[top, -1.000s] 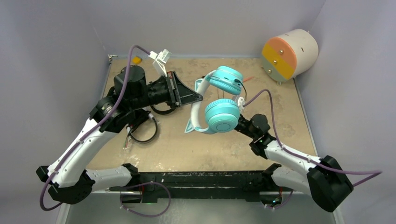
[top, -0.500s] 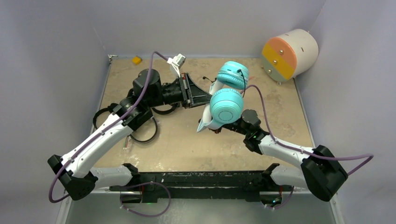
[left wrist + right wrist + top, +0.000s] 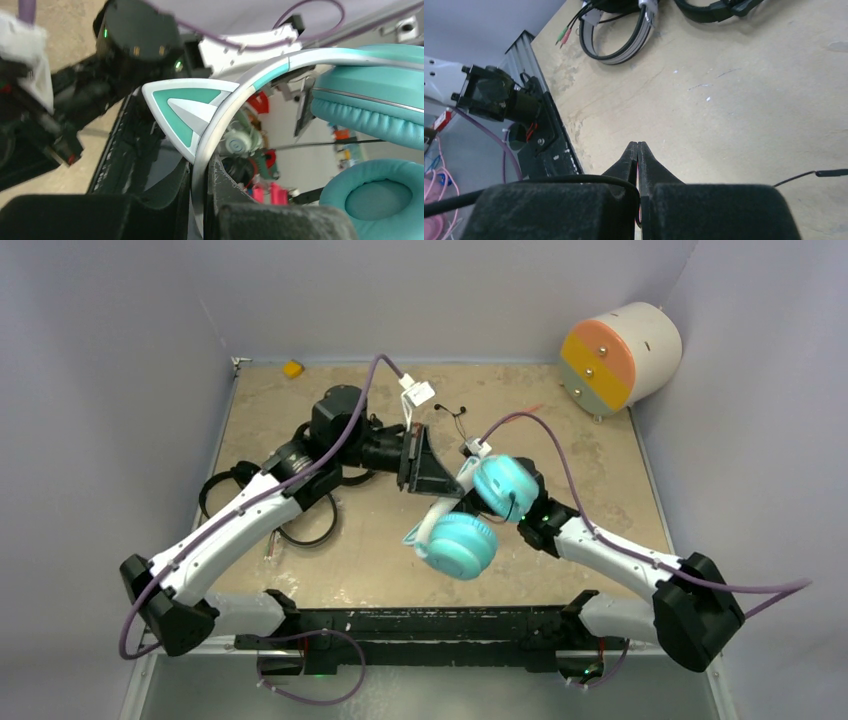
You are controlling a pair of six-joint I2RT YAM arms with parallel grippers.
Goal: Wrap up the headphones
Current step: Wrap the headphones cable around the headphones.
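Note:
The teal cat-ear headphones (image 3: 462,545) hang above the middle of the table, one cup (image 3: 503,486) higher than the other. My left gripper (image 3: 445,477) is shut on their silver headband (image 3: 200,195), just below a cat ear (image 3: 185,112); both cushions (image 3: 372,117) fill the right of the left wrist view. My right gripper (image 3: 638,146) is shut, and the thin black cable (image 3: 574,178) loops over its left finger and runs down between the jaws. In the top view the teal cups hide only part of this gripper.
More headphones lie at the table's left: white-and-black (image 3: 619,37) and black (image 3: 719,10), seen together from above (image 3: 300,525). A loose cable end (image 3: 455,412) lies at the back. A small orange object (image 3: 292,368) sits in the far left corner, and a cylinder (image 3: 620,355) at the right wall.
The teal headphones have come forward and down from the back of the table. My left arm swung right with the headband. My right gripper closed on the cable and moved in under the cups.

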